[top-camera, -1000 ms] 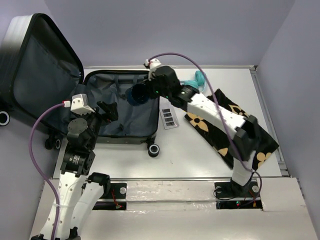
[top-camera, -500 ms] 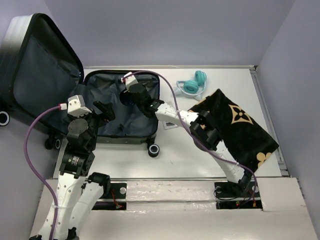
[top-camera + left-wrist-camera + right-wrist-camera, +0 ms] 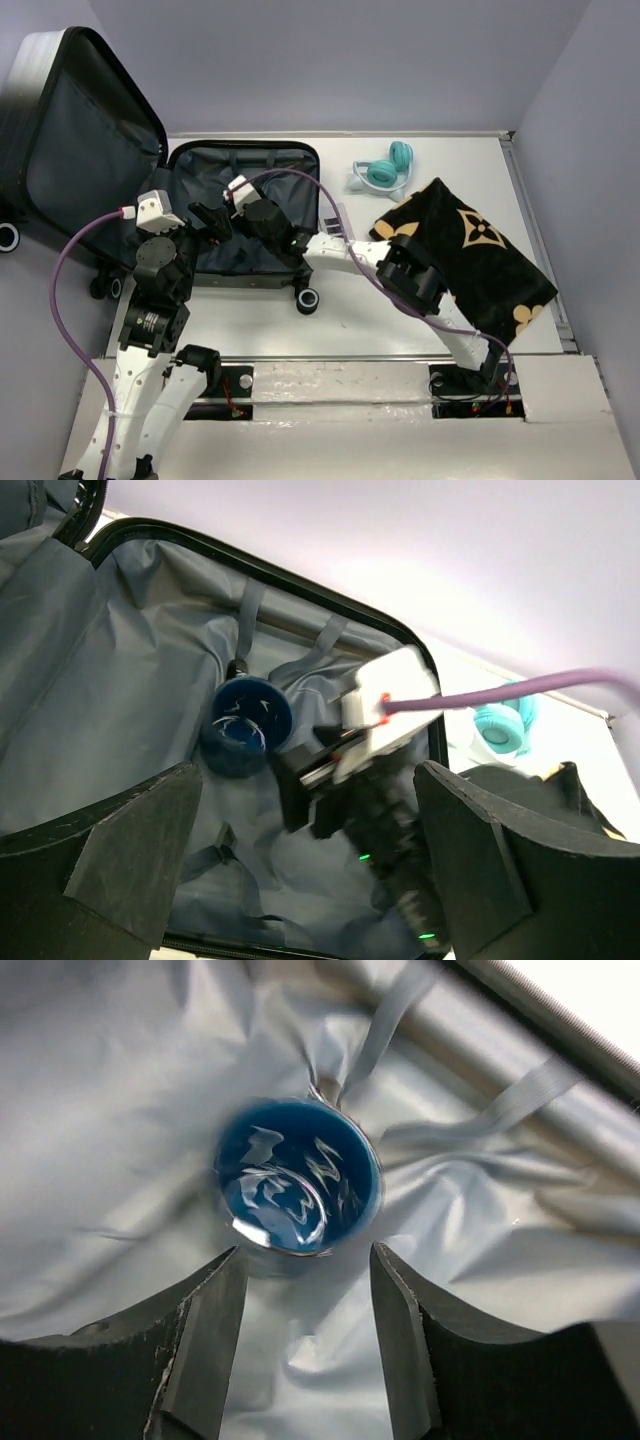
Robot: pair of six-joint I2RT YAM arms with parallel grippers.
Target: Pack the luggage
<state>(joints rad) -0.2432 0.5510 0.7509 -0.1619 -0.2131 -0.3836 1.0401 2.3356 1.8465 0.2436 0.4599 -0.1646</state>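
"Right wrist view first: does the right gripper (image 3: 305, 1270) hold the blue cup (image 3: 298, 1175)?"

"No. Its fingers stand apart and nothing is between them. The cup sits just ahead of the fingertips, on the grey lining of the luggage (image 3: 120, 1110), with its open mouth toward the camera. I cannot tell if it is quite upright. The luggage lies open below both tools, with its lid raised at the left side of the left gripper (image 3: 307, 780). That one is also spread wide and empty."

"So the step is to leave the cup there?"

"I think yes. The right gripper should draw straight back and up with the fingers kept wide, so that no pad catches the rim and tips the cup. The left gripper should wait, because the right arm is directly in front of it."

"What changed in the last second?"

"In the top view the right arm carried the cup above the luggage's edge and lay across the black cloth (image 3: 480, 250). Now it reaches deep inside, and the cloth and the headphones (image 3: 385, 168) are uncovered."
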